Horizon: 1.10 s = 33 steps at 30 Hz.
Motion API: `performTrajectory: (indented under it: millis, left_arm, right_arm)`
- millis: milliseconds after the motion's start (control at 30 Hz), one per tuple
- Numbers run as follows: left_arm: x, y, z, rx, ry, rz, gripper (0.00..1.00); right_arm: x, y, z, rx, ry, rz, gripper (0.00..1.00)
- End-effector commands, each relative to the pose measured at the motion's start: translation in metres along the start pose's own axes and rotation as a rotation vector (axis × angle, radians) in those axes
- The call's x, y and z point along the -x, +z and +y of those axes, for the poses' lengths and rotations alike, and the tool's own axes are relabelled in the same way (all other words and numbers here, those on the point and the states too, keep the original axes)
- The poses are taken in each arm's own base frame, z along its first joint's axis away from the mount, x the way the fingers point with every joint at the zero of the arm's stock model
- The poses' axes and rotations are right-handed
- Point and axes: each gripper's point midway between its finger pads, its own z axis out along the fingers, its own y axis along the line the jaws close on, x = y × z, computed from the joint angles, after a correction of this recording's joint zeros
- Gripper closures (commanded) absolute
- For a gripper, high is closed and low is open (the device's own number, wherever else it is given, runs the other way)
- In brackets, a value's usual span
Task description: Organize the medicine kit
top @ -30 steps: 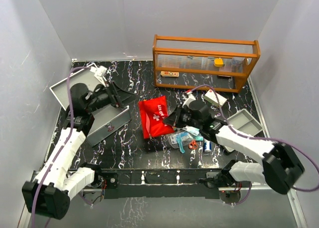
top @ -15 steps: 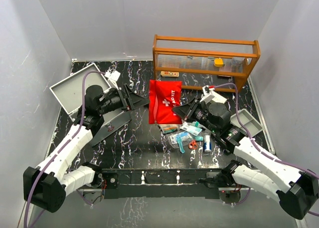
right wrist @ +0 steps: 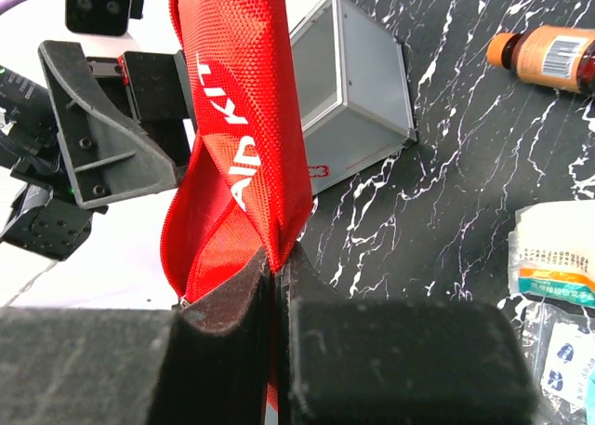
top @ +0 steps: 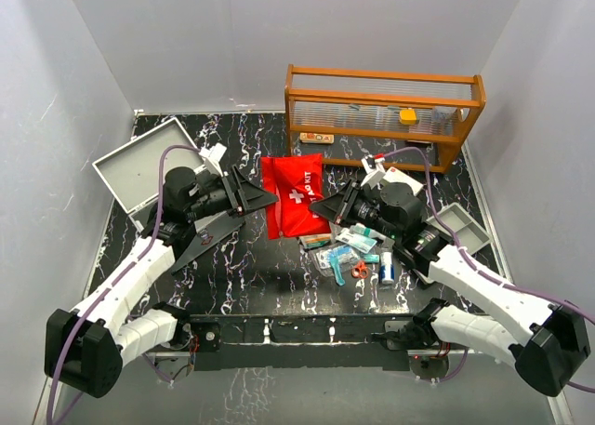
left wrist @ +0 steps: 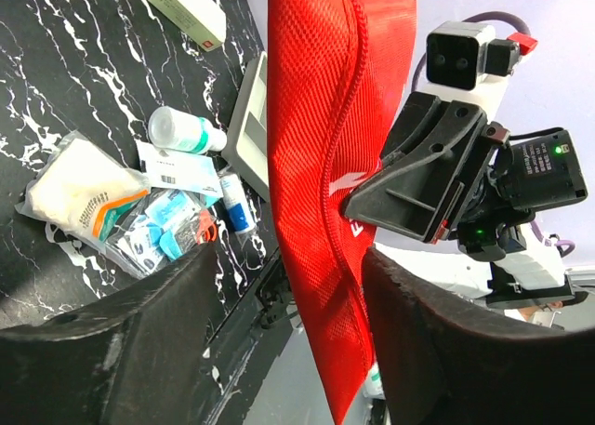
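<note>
Apparently "AID KIT", red pouch [right wrist: 237, 127], right hand [right wrist: 279, 278] pinching

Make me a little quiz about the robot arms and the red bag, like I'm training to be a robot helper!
1. True or false: the right end effector is shut on the red pouch.
2. Fill the gap: the rack at the back of the table is coloured ____.
3. Where do the loose supplies lie?
A) in the rack
B) on the table beside the red pouch
C) inside the red pouch

Key: 1 true; 2 orange; 3 B.
</note>
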Motion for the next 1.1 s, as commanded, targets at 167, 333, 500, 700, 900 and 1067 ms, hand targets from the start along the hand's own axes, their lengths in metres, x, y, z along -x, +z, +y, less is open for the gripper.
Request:
performTrajectory:
  millis: [167,333,500,700,900,1067]
  left_arm:
    - [0.014,-0.007,-0.019,-0.086,0.001,-0.128,0.6]
    - [0.016,-0.004,-0.02,-0.124,0.002,-0.145,0.85]
    - [0.014,-0.004,-0.009,-0.03,0.059,-0.108,1.0]
    - [0.007,-0.006,0.031,0.204,0.083,-0.015,1.0]
    - [0.003,-0.012,0.058,0.359,0.127,0.057,1.0]
    - [-0.001,-0.011,0.071,0.419,0.129,0.112,1.0]
  right_arm:
    - [0.014,0.0,0.039,0.149,-0.02,-0.016,1.0]
    - [0.01,0.003,0.035,0.14,-0.02,-0.002,1.0]
    - [0.004,0.01,0.021,0.077,-0.05,0.038,0.75]
    - [-0.006,0.017,-0.041,-0.23,-0.069,0.098,0.31]
    - [-0.02,0.023,-0.041,-0.278,-0.116,0.189,0.3]
    - [-0.017,0.028,-0.021,-0.248,-0.177,0.187,0.29]
